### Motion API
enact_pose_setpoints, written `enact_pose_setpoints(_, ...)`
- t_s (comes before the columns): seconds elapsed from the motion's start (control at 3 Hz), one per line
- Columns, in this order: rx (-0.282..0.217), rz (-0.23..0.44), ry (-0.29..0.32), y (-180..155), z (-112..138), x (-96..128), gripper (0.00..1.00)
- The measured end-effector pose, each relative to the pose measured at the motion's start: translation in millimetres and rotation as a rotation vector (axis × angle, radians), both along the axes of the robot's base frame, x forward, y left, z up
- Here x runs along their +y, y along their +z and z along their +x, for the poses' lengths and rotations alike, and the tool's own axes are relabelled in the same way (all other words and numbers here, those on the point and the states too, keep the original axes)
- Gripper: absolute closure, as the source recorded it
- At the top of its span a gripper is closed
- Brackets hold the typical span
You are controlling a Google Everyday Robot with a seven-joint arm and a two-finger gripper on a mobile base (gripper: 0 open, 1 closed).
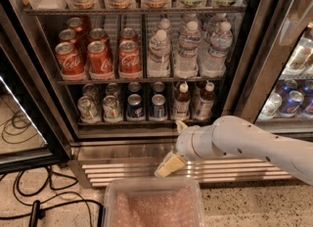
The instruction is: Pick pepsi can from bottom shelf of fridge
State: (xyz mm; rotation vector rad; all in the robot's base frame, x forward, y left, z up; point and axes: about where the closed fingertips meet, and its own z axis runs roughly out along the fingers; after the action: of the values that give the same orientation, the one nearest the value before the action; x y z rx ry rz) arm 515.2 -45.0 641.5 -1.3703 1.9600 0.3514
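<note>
Gripper [168, 165] low outside stainless-steel fridge [244, 74], holds nothing seen; opening: fully open. Dark-blue pepsi can [157, 106] upright on dark bottom shelf [146, 122], beside small bottles [181, 102]. Better raise, enter straight, not touch bottles.

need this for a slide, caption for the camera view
The gripper hangs low in front of the fridge, below the bottom shelf where a pepsi can stands.
</note>
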Motion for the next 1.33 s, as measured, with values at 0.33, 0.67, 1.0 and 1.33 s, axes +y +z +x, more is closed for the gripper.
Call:
enact_pose_setpoints(0.33, -0.001, 0.083, -0.025, -13.4, -2.6, 20.6, 0.00)
enact_pose_setpoints(0.67, -0.066, 0.194, -0.008, -33.7, 6.2, 74.0, 0.00)
enact_pose_setpoints(1.0, -0.096, 0.281, -0.060, -51.7, 19.9, 114.7, 0.00)
enact_pose_setpoints(1.33, -0.058, 0.312, -0.162, -74.5, 25.7, 140.7, 0.00)
